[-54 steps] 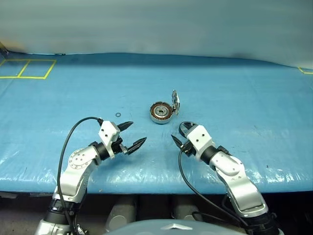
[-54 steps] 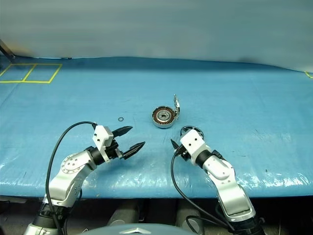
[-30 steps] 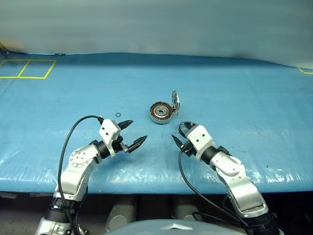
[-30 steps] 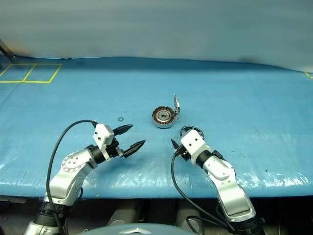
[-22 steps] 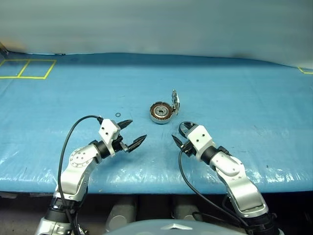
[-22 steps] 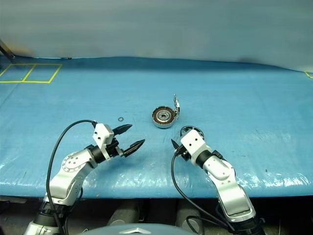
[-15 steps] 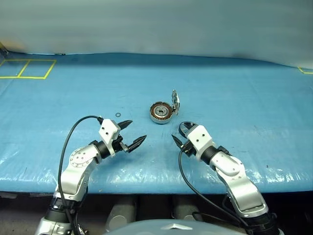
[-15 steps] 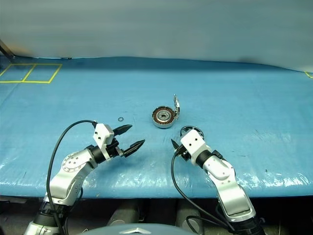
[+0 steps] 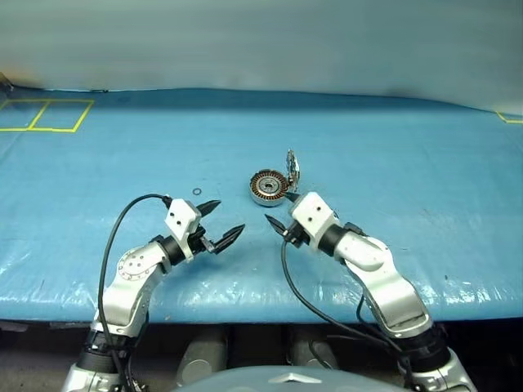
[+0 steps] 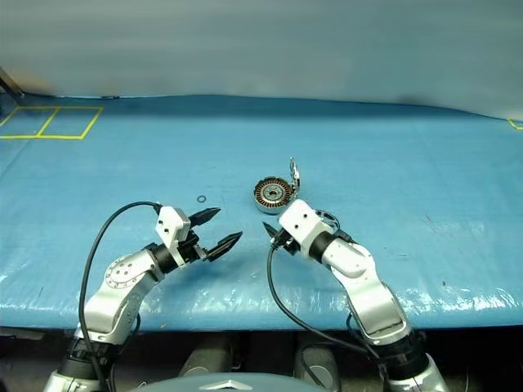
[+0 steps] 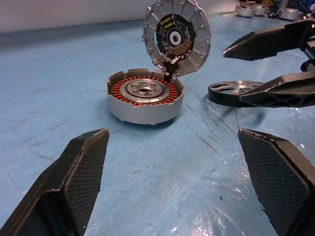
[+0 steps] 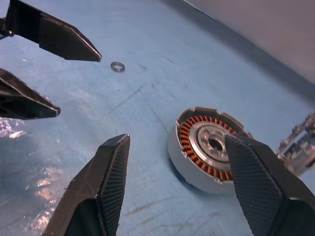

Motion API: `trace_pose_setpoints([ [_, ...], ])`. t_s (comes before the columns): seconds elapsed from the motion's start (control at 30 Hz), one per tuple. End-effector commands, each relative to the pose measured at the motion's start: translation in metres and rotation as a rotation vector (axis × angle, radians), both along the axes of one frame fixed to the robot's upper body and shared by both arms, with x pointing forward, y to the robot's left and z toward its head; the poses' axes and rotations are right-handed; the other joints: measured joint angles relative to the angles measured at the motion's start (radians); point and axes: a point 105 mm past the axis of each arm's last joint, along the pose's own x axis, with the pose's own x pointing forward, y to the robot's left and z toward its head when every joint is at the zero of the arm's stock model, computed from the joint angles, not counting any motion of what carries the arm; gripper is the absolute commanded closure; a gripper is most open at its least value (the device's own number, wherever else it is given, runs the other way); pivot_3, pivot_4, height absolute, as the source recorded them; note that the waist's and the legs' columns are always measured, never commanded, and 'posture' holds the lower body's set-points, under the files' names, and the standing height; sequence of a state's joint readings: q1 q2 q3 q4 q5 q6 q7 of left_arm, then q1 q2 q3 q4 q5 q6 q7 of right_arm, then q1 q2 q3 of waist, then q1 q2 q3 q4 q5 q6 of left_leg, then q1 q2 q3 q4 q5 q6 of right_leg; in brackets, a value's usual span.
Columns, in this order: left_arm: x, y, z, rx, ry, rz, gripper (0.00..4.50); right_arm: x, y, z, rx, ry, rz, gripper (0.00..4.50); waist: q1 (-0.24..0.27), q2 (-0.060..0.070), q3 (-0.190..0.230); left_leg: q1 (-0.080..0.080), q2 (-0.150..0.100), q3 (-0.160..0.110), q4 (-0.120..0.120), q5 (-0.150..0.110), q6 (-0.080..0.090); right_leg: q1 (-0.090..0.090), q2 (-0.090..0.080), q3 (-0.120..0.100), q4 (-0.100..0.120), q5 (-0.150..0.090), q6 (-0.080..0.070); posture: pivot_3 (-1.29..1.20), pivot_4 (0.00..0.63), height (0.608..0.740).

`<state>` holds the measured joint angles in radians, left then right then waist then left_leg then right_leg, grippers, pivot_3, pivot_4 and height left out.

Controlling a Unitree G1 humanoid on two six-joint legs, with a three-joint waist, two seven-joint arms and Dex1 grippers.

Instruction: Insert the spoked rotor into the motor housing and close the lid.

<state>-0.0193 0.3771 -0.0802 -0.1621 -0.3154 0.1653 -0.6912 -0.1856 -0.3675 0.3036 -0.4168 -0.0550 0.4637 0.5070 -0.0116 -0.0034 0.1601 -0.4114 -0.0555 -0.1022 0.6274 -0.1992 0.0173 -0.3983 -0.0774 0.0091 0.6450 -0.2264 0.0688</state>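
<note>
A: While you look it over, start with the bench [image 9: 425,163]: a wide blue plastic sheet, glossy and creased, carrying everything. How far along are you?

B: Barely begun, I'd judge. Your left gripper [image 9: 221,222] hovers above the sheet with its jaws spread wide and nothing between them. Your right gripper [image 9: 280,209] has its jaws apart too, holding nothing that I can see, just in front of the motor housing [image 9: 266,187].

A: And the housing itself?

B: It sits mid-bench, a squat round silver shell with a ring of copper-brown windings around a bright hub, its cavity unfilled. The lid [image 11: 176,34] stands upright on its hinge at the housing's edge, a thin disc with a notched silver rim and a dark circuit face turned toward your left wrist camera.

A: The spoked rotor?

B: Lying flat on the sheet just beside the housing, under your right hand: the spoked rotor [image 11: 231,92] has a black rim and shiny grey spokes. You have yet to pick it up, seat it and fold the lid down.

A: Anything smaller?

B: A tiny loose metal ring [image 12: 117,66] rests on the sheet, apart from the housing.
</note>
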Motion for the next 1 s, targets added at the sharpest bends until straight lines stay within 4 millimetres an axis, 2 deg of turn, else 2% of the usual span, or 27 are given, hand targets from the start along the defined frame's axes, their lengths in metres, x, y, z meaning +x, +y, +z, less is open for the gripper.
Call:
trace_pose_setpoints([
  [0.03,-0.001,0.0,0.013,-0.025,-0.056,0.015,0.03,0.014,0.009,0.008,-0.051,-0.008,0.016,1.29,0.0,0.0,0.0,0.0,0.0,0.0,0.0,0.0,0.0,0.0,0.0,0.0,0.0,0.001,0.0,0.0,0.15,0.74],
  [0.2,-0.002,0.002,0.011,-0.04,-0.051,0.04,0.03,0.045,0.021,0.013,-0.137,0.061,-0.009,1.29,-0.002,0.0,0.0,0.0,0.0,0.0,0.0,0.0,0.0,0.0,0.0,0.0,0.0,0.002,0.0,0.0,0.15,0.74],
  [0.3,-0.004,0.004,0.009,-0.047,-0.049,0.053,0.03,0.059,0.022,0.008,-0.222,0.118,-0.019,1.29,-0.003,0.0,0.0,0.0,0.0,0.0,-0.001,0.0,0.0,-0.001,0.0,0.0,0.0,0.003,0.0,0.0,0.15,0.74],
  [0.5,-0.008,0.007,0.007,-0.064,-0.046,0.068,0.03,0.069,0.025,-0.003,-0.382,0.249,0.052,1.29,-0.003,0.0,0.0,-0.001,-0.001,0.0,-0.002,0.0,0.0,-0.002,0.0,0.0,0.0,0.003,0.001,0.0,0.15,0.74],
  [0.8,-0.008,0.001,0.005,-0.086,-0.047,0.067,0.03,0.093,0.009,-0.01,-0.576,0.232,0.037,1.29,-0.006,0.001,0.0,-0.001,-0.001,0.0,-0.001,0.0,0.0,-0.006,0.0,0.0,0.0,0.004,0.001,0.0,0.15,0.74],
  [1.0,-0.009,-0.001,0.005,-0.086,-0.05,0.059,0.03,0.088,0.017,-0.02,-0.628,0.242,0.096,1.29,-0.01,0.0,0.0,-0.001,-0.001,0.0,-0.001,0.0,0.0,-0.006,0.0,0.0,0.001,0.004,0.001,0.0,0.15,0.74],
])
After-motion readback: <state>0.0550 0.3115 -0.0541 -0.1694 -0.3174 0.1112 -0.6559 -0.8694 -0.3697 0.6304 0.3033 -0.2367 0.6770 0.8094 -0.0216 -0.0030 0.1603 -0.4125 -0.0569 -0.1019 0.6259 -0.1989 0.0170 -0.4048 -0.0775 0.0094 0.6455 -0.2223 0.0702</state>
